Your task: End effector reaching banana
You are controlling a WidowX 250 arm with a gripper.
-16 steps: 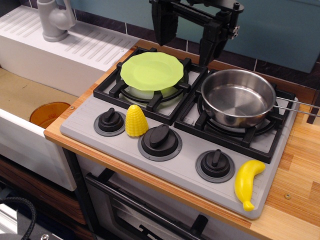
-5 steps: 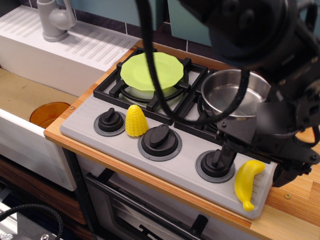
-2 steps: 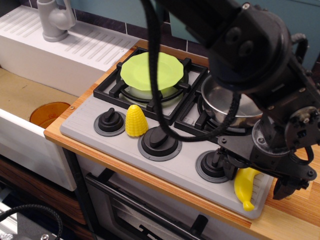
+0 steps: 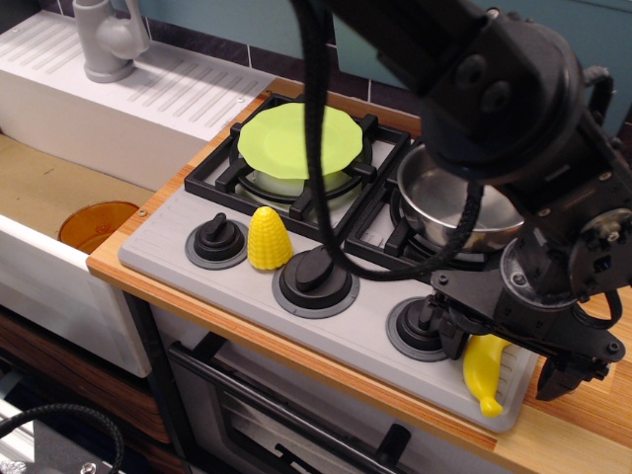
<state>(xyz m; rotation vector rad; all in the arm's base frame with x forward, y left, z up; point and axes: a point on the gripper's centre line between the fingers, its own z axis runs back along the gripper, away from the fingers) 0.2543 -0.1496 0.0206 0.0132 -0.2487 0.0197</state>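
The yellow toy banana [image 4: 483,373] lies at the front right corner of the grey stove top [image 4: 178,259], its upper end hidden under my gripper. The big black gripper [image 4: 504,357] hangs low right over it. One dark finger [image 4: 450,337] is at the banana's left, beside the right knob [image 4: 417,326]. The other finger [image 4: 559,379] is at its right, over the wooden counter. The jaws stand apart around the banana, not closed on it.
A ridged yellow corn cob [image 4: 269,238] stands between the left knob [image 4: 216,240] and the middle knob [image 4: 315,276]. A green plate [image 4: 301,140] lies on the back left burner, and a steel pan [image 4: 446,203] on the right one. A sink with a grey faucet [image 4: 107,38] is at the left.
The arm came from the back of the stove down to the front right corner. Over the last half second the gripper held still around the banana, which has not moved.
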